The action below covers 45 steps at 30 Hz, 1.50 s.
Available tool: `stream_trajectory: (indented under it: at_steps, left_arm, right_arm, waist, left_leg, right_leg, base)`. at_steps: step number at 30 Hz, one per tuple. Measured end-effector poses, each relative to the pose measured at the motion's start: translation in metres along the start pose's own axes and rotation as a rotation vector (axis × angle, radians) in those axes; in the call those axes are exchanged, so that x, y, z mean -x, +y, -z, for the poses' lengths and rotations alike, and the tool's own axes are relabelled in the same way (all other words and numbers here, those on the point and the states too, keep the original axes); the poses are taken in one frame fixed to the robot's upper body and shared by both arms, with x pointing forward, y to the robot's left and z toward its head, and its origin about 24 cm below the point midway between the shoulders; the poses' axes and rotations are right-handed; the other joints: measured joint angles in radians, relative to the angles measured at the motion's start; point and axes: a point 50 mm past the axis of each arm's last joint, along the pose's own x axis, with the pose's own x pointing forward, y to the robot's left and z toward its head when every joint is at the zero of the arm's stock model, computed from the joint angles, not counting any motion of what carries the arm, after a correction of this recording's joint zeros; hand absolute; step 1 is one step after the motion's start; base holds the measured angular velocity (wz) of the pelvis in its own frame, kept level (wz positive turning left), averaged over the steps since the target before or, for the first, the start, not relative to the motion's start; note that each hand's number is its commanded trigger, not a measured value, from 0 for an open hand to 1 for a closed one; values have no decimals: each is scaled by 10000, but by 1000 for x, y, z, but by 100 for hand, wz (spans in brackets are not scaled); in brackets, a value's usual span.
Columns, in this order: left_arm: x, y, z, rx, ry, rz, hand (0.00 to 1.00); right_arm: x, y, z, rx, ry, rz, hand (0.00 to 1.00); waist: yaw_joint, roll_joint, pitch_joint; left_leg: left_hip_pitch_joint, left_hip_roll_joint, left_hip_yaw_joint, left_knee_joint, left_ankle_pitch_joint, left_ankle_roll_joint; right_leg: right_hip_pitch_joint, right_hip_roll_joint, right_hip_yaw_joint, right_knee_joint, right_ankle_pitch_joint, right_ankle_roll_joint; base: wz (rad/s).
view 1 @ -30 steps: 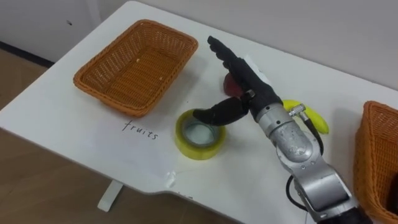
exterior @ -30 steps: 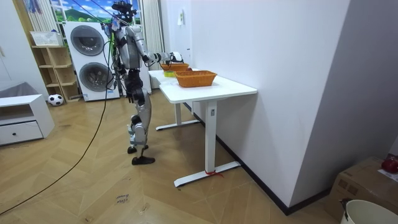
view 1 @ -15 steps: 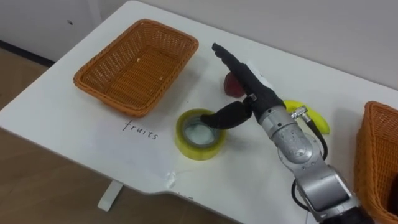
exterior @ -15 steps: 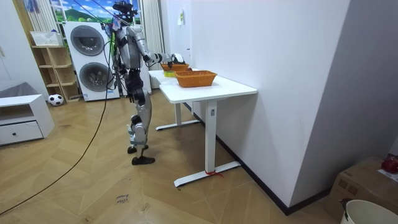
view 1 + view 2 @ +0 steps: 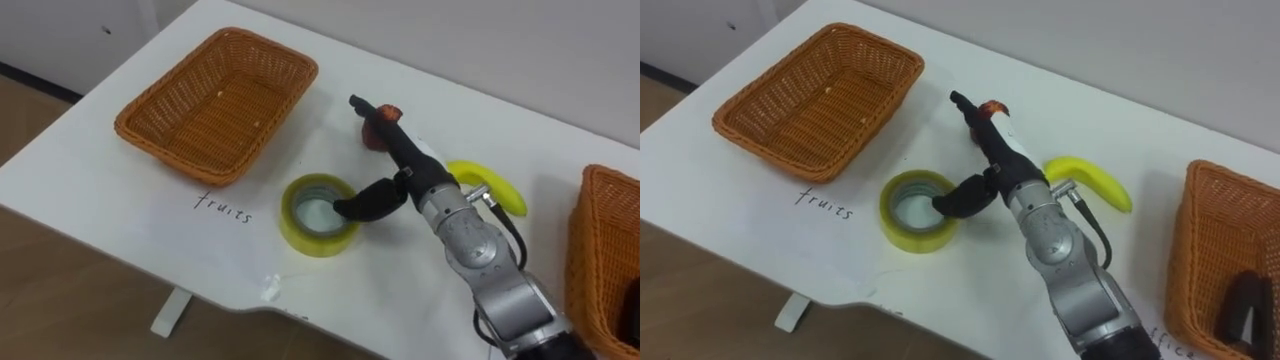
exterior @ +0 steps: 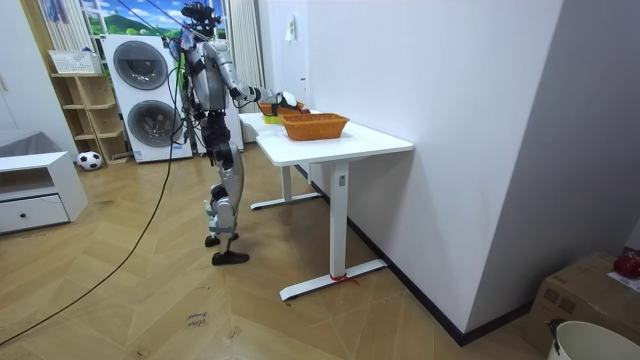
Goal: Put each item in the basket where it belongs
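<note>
Right eye view: right robot hand (image 5: 1008, 170) spread flat, fingertips (image 5: 962, 101) over the small red fruit (image 5: 992, 107), thumb above the yellow tape roll (image 5: 902, 235); right-side orange wicker basket (image 5: 1200, 250) holds a dark item (image 5: 1240, 300).

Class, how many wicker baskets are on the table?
2: the left basket at the table's far left, the right basket at its right edge, partly out of frame.

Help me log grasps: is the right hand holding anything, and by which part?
Nothing is held. The right hand is open, with straight fingers stretched over the red fruit and the thumb at the tape roll's rim, not gripping it.
</note>
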Motion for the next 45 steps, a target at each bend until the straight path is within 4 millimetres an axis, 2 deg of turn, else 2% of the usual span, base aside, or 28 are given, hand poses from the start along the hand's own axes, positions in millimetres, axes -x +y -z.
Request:
stream_trajectory:
  at_steps: [10,17,26,33,45]
  left_arm:
    - [0,0,7,-199,287,24,0]
    - [0,2,7,-407,205,-39,0]
    - [-2,9,7,-466,113,-223,0]
    - [-2,8,6,-456,35,-166,0]
    - [-3,10,-2,-337,-281,-272,0]
  right_arm:
    - [-1,4,-3,968,-64,50,0]
    - [-1,13,-25,2107,-1010,-51,0]
    - [0,20,-37,2309,-1683,-296,0]
    - [0,23,-36,2323,-1680,-857,0]
    - [2,20,-22,2508,-1100,-1845,0]
  waist:
    - [12,5,0]
    - [36,71,-38]
    - [37,89,-46]
    - [199,76,-51]
    - [225,-108,-59]
  left_leg:
    - [-35,-3,-55,5,0,0]
    - [-174,0,-34,27,1,0]
    - [-140,-4,-33,28,12,-3]
    - [-84,2,-30,27,32,-10]
    - [-131,-8,-60,66,42,-8]
  right_leg:
    - [-2,7,-74,0,0,0]
    - [-155,4,-74,0,0,0]
    - [-135,-8,-72,-3,0,0]
    - [-105,-36,-69,-2,0,0]
    - [-103,-16,-14,8,1,-1]
  base:
    - [2]
    - [0]
    - [0]
    - [0]
    - [0]
